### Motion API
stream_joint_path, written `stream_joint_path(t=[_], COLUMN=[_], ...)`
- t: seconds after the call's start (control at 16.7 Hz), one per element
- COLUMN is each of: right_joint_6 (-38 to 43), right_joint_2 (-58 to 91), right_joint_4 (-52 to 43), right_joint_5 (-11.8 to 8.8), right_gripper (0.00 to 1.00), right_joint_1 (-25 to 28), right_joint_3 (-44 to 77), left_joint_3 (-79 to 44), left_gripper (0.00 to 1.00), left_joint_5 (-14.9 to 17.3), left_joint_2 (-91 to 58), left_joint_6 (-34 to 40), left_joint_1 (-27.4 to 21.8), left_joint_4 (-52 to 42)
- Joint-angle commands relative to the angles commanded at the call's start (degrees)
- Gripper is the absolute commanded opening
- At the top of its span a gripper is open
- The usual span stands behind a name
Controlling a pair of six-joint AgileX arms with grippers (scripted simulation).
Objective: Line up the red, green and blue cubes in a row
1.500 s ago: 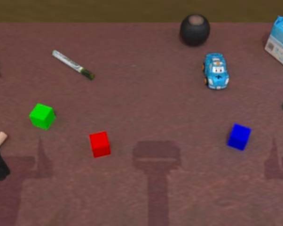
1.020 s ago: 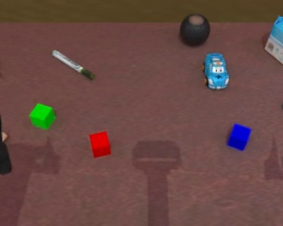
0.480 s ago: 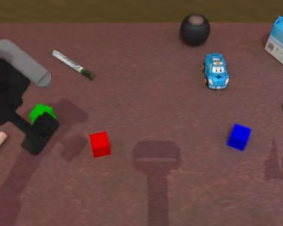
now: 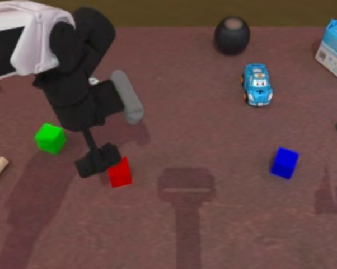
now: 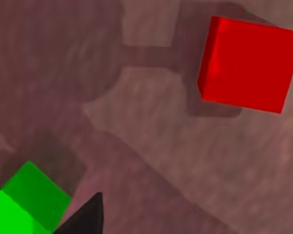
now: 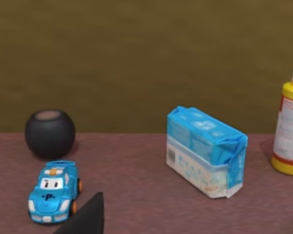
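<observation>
The green cube [image 4: 50,138] sits flat near the desk's left edge; the red cube [image 4: 120,172] lies nearer the front, left of centre; the blue cube [image 4: 284,162] lies toward the right edge, well apart.

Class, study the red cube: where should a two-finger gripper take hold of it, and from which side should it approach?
Probably from above, pinching two opposite flat side faces of the red cube. It sits flat with bare table around it.

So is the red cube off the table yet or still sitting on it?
Still on the table. The red cube rests flat on the mat with its shadow touching it in the left wrist view; the left gripper is beside it, not gripping it.
</observation>
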State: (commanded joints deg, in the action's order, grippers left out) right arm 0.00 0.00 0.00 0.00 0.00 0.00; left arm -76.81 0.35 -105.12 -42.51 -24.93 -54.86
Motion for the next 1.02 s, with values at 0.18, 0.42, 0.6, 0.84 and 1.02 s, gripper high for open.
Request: stream_joint_path(t=[0.18, 0.42, 0.6, 0.84, 1.02], right_joint_6=[0.0, 0.0, 0.0, 0.0, 0.0], right_joint_2=[0.0, 0.0, 0.0, 0.0, 0.0], right_joint_4=[0.0, 0.0, 0.0, 0.0, 0.0], right_joint_5=[0.0, 0.0, 0.0, 0.0, 0.0], right_gripper=[1.0, 1.0, 1.0, 1.0, 1.0], right_joint_1=[0.0, 0.0, 0.0, 0.0, 0.0], right_joint_3=[0.0, 0.0, 0.0, 0.0, 0.0], left_joint_3=[-7.0, -10.2, -10.2, -8.5, -5.2], left_gripper=[1.0, 1.0, 1.0, 1.0, 1.0], left_joint_5=[-0.1, -0.3, -0.3, -0.2, -0.2], left_joint_2=[-8.0, -11.5, -11.5, -12.4, -15.5], left_joint_6=[-3.6, -5.1, -5.1, -5.1, -5.2], left_joint_1=[-2.1, -2.9, -2.9, -2.8, -2.8], left_joint_4=[-4.0, -5.5, -5.5, -3.1, 3.7])
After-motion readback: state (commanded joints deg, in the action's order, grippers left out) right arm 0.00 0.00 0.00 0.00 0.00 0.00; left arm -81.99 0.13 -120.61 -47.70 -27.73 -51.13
